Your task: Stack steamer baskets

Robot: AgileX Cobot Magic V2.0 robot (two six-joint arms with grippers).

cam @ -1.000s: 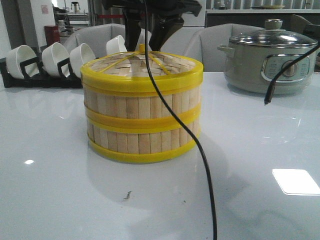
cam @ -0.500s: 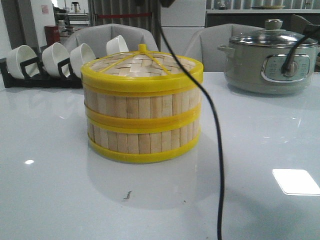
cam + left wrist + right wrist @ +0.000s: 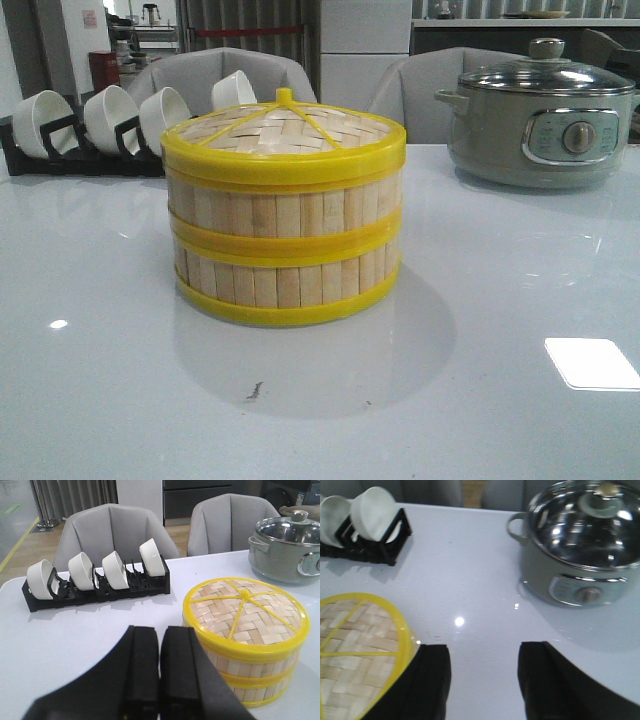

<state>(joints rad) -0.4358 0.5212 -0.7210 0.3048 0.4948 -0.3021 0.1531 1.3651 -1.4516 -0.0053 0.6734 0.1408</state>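
You see only the fingers of each arm, in the wrist views. Your left gripper (image 3: 160, 672) has two matte black, blocky fingers with rounded upper corners and flat inner faces, widening into a black base. Your right gripper (image 3: 484, 682) shows two similar plain black fingers, without markings, screws or cables.

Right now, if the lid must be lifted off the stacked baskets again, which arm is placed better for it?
Probably the right. The right gripper is open, with the lid just beside one finger. The left gripper is shut and sits further back from the steamer baskets.
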